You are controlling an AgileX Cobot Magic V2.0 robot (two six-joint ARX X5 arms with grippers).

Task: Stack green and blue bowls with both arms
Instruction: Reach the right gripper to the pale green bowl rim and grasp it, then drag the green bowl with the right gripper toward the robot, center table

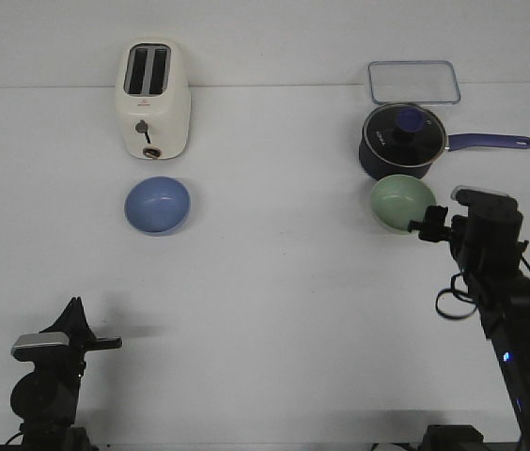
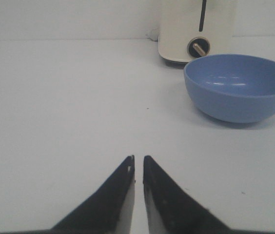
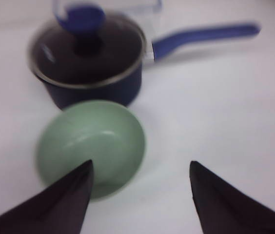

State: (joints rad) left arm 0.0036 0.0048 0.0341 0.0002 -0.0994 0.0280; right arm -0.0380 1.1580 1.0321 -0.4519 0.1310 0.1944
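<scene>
Because the green bowl (image 3: 91, 146) sits just in front of the lidded saucepan (image 3: 86, 58), the right gripper (image 3: 140, 180), spread wide and empty, could knock it there. The left gripper (image 2: 138, 168), nearly closed and empty, rests well short of the blue bowl (image 1: 157, 205) by the toaster (image 1: 152, 98).

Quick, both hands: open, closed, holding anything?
Left hand: closed, empty, short of the blue bowl.
Right hand: open, empty, at the green bowl.
</scene>
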